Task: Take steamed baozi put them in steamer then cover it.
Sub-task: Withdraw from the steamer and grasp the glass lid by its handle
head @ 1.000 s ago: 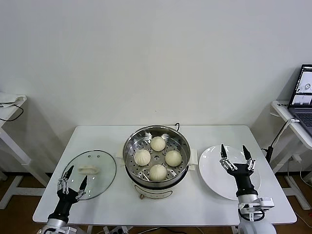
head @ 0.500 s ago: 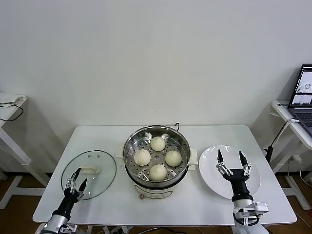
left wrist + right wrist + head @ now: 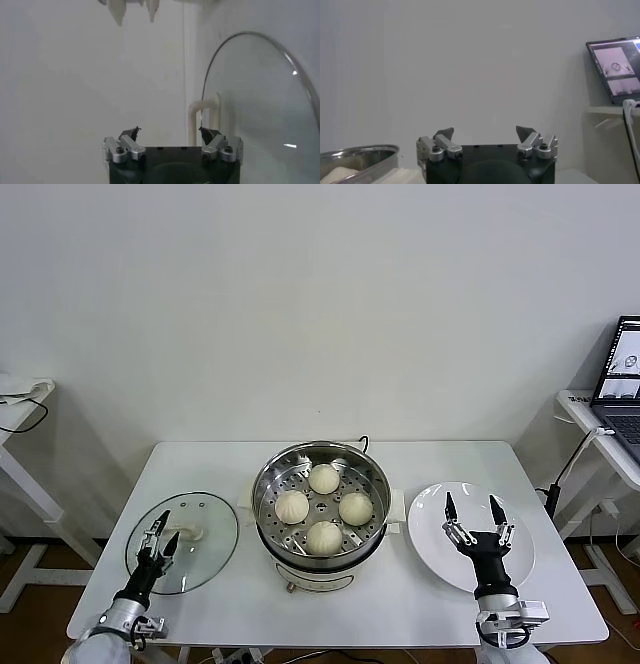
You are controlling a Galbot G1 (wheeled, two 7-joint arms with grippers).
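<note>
Just ahead of the left gripper [image 3: 160, 529] lies the cover [image 3: 183, 541], flat on the desk [image 3: 420, 604], and that is where the change shows: a second ago this gripper hung at the near rim of the glass, and now it has crept forward over the lid, its released fingers spread and pointed at the white handle [image 3: 182, 534]. In the left wrist view the handle [image 3: 202, 120] sits just beyond the fingertips, still apart from them — nothing is grasped. The right gripper [image 3: 470, 514] has meanwhile sunk back toward the robot over the white plate [image 3: 515, 569], fingers wide and empty, and looks to be idling. Read together, the loading seems finished and the covering step is opening: all four steamed baozi [image 3: 324, 507] already rest on the perforated tray of the steamer [image 3: 320, 509], which stands off to the inner side of the left gripper, between the two arms, and the plate holds none. The buns are smooth, cream-white domes set in a loose diamond, none touching its neighbour. The cover is clear glass with a metal rim, and the desk shows through it. What remains, as I judge it, is to close on the handle, lift — and set the lid on the steamer's rim.
</note>
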